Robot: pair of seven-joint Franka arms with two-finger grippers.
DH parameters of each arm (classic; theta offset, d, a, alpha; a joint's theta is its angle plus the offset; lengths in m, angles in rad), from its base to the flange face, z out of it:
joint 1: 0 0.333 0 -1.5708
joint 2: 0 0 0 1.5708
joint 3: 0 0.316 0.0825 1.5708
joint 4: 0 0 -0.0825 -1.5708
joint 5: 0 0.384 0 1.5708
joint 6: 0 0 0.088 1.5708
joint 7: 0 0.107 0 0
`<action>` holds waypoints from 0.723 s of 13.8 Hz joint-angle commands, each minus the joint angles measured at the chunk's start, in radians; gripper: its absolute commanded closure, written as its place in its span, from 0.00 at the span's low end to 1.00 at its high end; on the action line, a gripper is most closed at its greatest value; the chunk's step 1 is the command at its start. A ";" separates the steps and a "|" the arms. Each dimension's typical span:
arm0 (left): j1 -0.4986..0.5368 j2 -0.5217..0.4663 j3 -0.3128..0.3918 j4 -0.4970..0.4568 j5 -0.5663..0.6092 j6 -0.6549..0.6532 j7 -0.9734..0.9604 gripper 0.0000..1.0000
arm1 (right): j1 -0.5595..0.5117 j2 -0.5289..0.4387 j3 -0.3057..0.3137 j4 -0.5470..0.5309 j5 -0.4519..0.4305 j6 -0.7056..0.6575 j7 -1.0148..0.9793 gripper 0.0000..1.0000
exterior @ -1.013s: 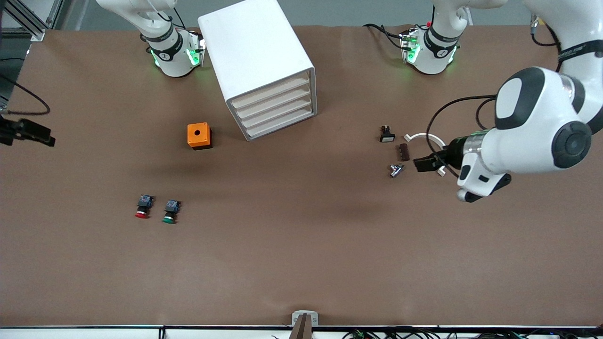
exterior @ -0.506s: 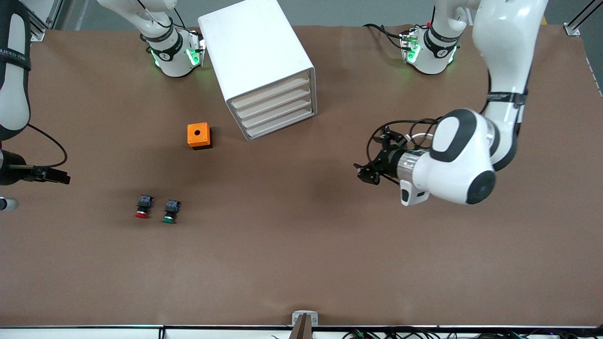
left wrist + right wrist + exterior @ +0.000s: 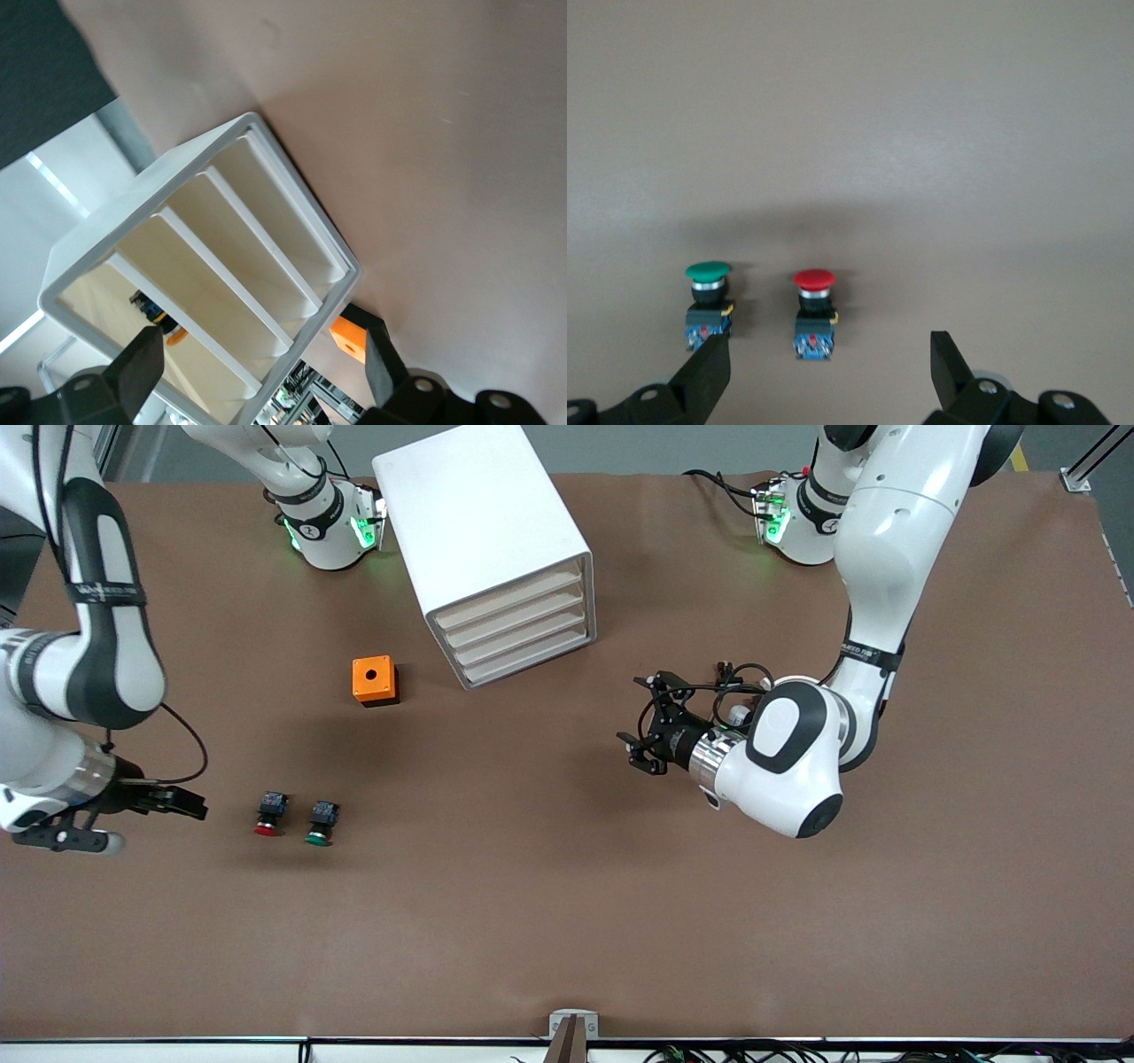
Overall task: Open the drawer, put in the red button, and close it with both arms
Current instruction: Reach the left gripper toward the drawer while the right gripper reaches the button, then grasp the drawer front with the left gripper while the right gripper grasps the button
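The white cabinet (image 3: 483,531) stands near the arms' bases, and its front is open, with slanted shelves inside. The red button (image 3: 268,816) lies on the brown table toward the right arm's end, red cap pointing at the front camera. My right gripper (image 3: 190,808) hovers well above the table beside it, open. In the right wrist view the red button (image 3: 814,314) lies just ahead of that open gripper (image 3: 828,372), between the finger lines. My left gripper (image 3: 640,726) is open over bare table, facing the cabinet (image 3: 213,266) front; its fingers (image 3: 142,363) hold nothing.
A green-capped button (image 3: 320,823) lies right beside the red one, on its side toward the left arm's end. An orange box (image 3: 375,680) with a round hole sits between the buttons and the cabinet. The left arm's elbow (image 3: 788,766) bulks over the table.
The left arm swung from the small parts at its end of the table toward the cabinet front. The right arm came in from the table's edge toward the red button. Both grippers stayed open.
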 commanded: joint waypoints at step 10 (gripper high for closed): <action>-0.054 0.122 -0.057 0.020 -0.145 -0.098 -0.293 0.36 | 0.035 0.148 0.007 -0.165 0.080 0.360 0.019 0.00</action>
